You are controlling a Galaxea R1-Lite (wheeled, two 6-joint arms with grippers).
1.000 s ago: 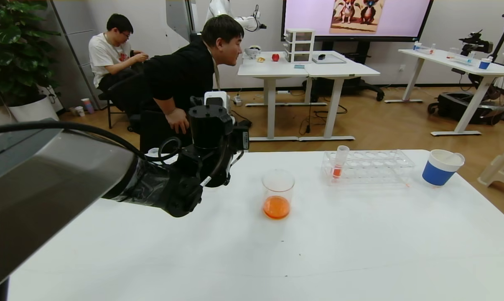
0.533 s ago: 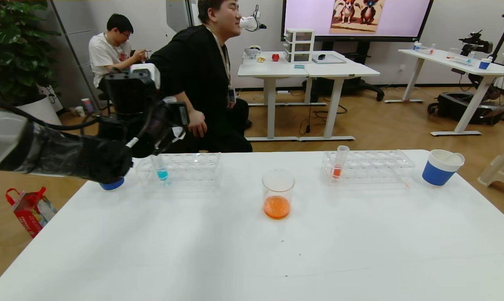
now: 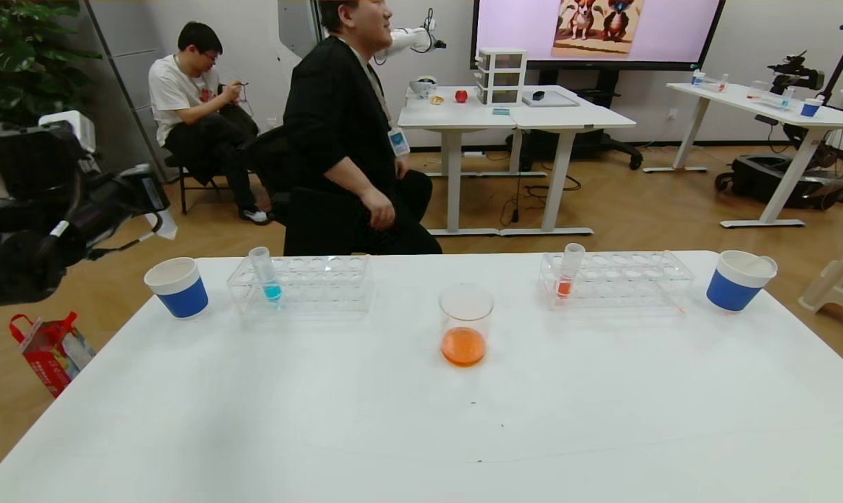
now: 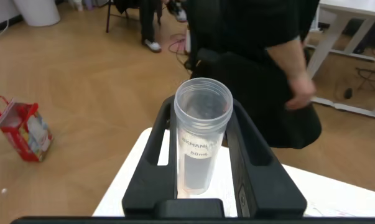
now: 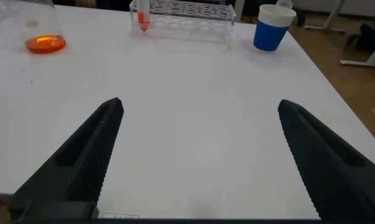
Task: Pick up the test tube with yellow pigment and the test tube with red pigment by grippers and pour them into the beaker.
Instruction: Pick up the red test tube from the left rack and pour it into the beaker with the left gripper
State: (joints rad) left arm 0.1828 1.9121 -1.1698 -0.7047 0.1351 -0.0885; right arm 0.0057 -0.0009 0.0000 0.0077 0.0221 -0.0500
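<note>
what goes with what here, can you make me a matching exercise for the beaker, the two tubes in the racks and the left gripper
Things:
1. beaker
2. tube in the left rack
3. tube in the right rack
4. left gripper

States:
A. blue liquid
B. holds an empty clear tube
C. orange liquid at the bottom
D. red liquid

Pairs: 1-C, 2-A, 3-D, 4-B

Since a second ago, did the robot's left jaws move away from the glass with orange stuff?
Yes. The left gripper, shut on an empty tube, has swung off toward the robot's left, away from the beaker, past the blue cup and the table's edge.
</note>
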